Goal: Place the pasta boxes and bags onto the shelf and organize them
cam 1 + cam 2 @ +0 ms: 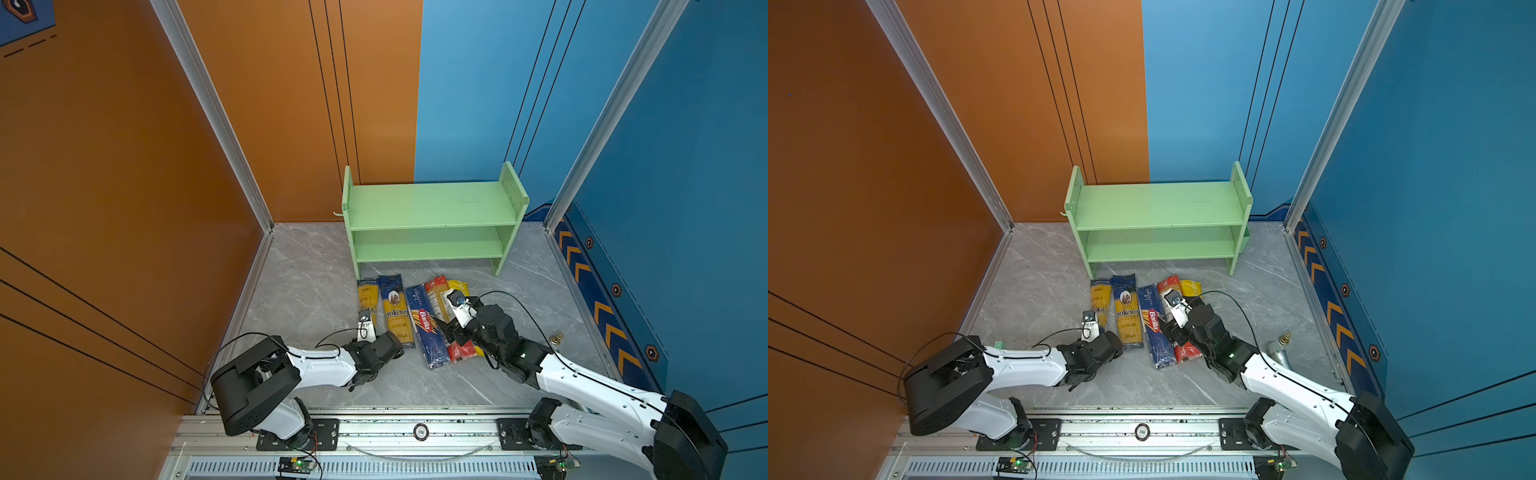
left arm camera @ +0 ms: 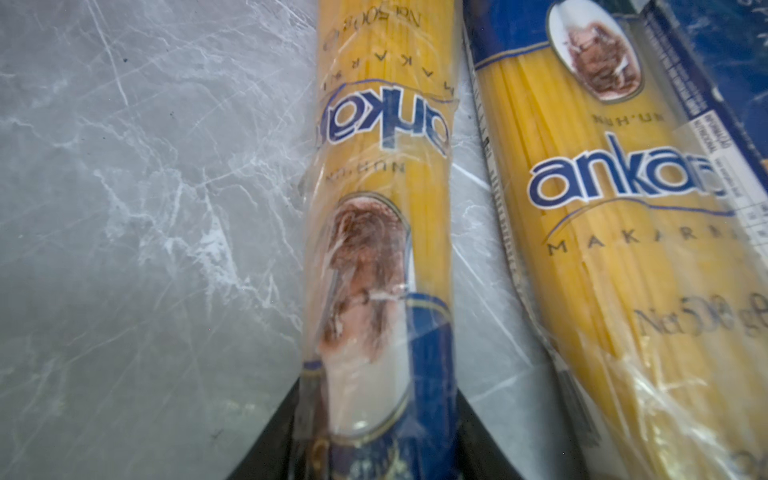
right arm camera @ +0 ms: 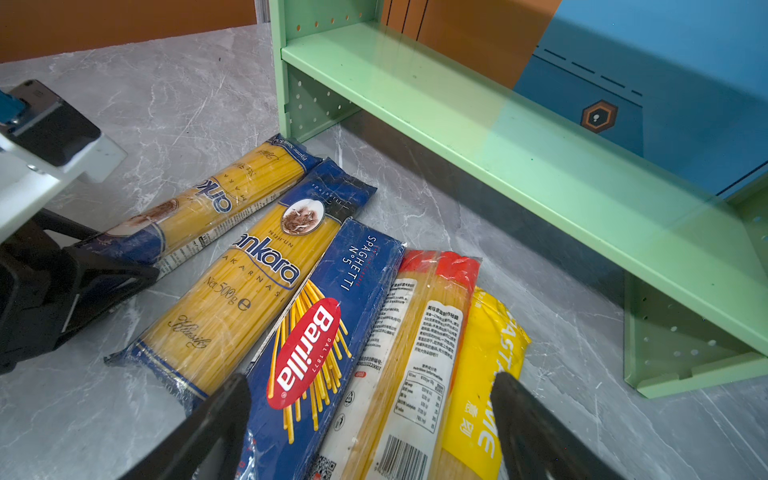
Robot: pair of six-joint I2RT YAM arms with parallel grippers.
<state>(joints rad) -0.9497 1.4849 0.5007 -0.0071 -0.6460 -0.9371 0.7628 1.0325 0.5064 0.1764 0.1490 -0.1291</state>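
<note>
Grey marbled counter [image 1: 299, 282] is where all five spaghetti packets [image 1: 395, 309] are laid flat, side by side, just in front of the empty green shelf [image 1: 432, 205]. Their long axes are pointed from the robot toward the shelf, across its boards, so a quarter turn is probably needed. The leftmost Ankara packet [image 2: 374, 208] is clamped at its near end by the left gripper's [image 2: 378, 419] jaws, likely for lifting. The right gripper's [image 3: 370, 386] jaws are spread wide, empty, over the Barilla packet [image 3: 316, 332] and red-ended packet [image 3: 419, 332].
</note>
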